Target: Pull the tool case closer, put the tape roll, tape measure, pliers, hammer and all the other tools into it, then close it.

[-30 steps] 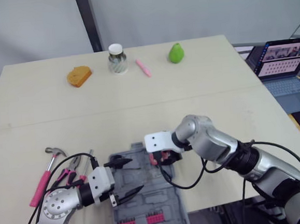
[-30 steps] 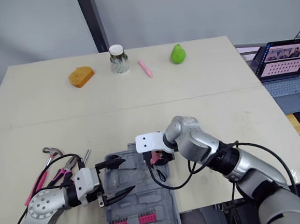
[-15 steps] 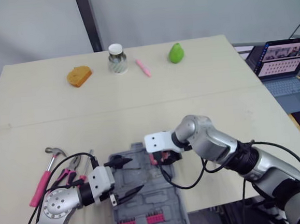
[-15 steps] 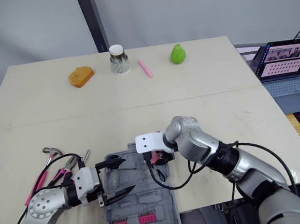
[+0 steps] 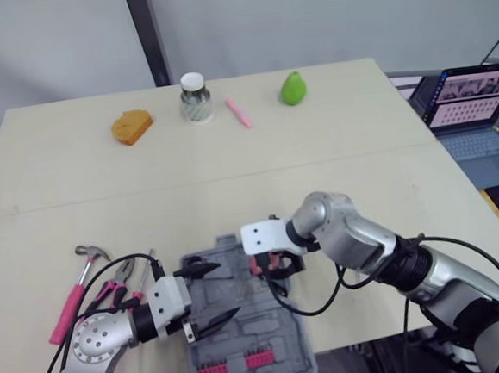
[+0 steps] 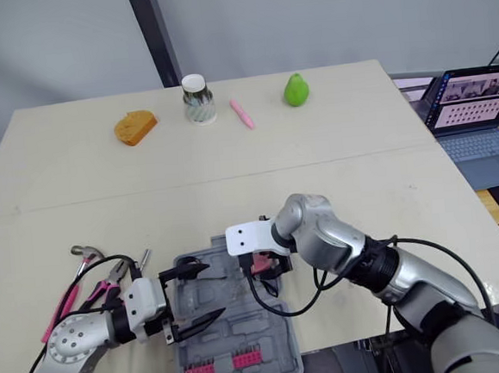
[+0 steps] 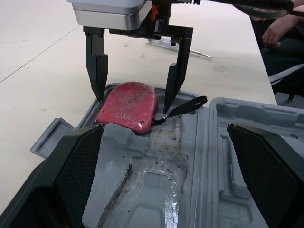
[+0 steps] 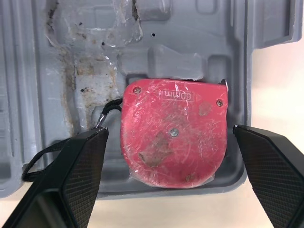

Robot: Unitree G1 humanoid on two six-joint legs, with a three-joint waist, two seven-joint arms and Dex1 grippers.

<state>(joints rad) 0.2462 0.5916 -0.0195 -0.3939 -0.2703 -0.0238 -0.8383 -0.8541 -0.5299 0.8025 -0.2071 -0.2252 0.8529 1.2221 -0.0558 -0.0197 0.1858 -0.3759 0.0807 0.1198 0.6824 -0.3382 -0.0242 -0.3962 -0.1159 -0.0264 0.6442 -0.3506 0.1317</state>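
Counter (image 5: 318, 172): pale, broad.
Tool case (image 5: 261, 332): open, lying flat at the near edge.
Right gripper (image 7: 134, 102): poised over the case's far end; fingers (image 7: 97, 66) spread, gripping nothing.
Left gripper (image 5: 229, 288): at the case's left side, fingers parted and empty.
Hammer (image 5: 73, 300): pink handle, on the counter left of the case.
Pliers (image 5: 115, 288): just beside the hammer.
Tape measure (image 8: 173, 137): red, flat in a far corner recess, between the right fingers, one tip on each side.
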